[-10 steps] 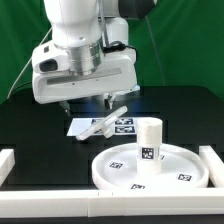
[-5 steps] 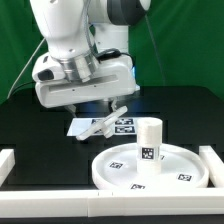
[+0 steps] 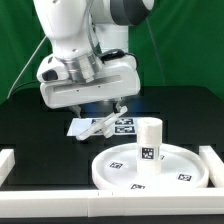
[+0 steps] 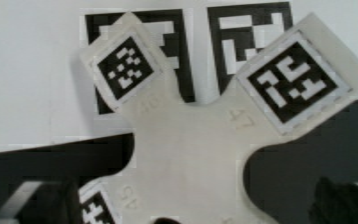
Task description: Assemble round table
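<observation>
Our end effector [image 3: 110, 104], jaws spread, hovers over the small white cross-shaped plastic foot piece [image 3: 103, 121]; closing off-centre, we judge, could knock it aside.

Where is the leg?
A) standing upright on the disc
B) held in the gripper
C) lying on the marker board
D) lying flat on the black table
A: the leg stands upright on the disc in the exterior view.

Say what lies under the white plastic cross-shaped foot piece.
The thin white marker board with black printed tags lies beneath the white cross-shaped foot piece, which hides some tags.
</observation>
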You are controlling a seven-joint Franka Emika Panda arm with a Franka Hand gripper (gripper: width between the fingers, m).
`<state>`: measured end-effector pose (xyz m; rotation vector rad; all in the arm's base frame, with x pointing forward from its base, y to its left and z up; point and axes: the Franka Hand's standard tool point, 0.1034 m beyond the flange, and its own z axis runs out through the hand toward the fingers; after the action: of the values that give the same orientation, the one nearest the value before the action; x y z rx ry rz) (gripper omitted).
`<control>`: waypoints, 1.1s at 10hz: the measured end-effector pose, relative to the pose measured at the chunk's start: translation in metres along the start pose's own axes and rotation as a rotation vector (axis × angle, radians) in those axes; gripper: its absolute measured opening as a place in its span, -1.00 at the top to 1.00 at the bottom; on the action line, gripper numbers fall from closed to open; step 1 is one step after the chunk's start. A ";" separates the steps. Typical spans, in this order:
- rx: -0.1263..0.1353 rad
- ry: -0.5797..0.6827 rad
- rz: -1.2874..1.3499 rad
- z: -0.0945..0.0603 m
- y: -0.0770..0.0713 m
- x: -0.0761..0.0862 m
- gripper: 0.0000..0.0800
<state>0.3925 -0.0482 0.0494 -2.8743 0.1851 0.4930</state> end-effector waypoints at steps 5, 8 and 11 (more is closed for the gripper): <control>-0.044 -0.002 0.003 0.023 0.011 0.003 -0.62; -0.056 -0.004 0.030 0.030 0.003 0.007 -0.62; -0.053 0.000 0.038 0.028 0.002 0.007 -0.55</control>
<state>0.3903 -0.0444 0.0211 -2.9269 0.2305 0.5131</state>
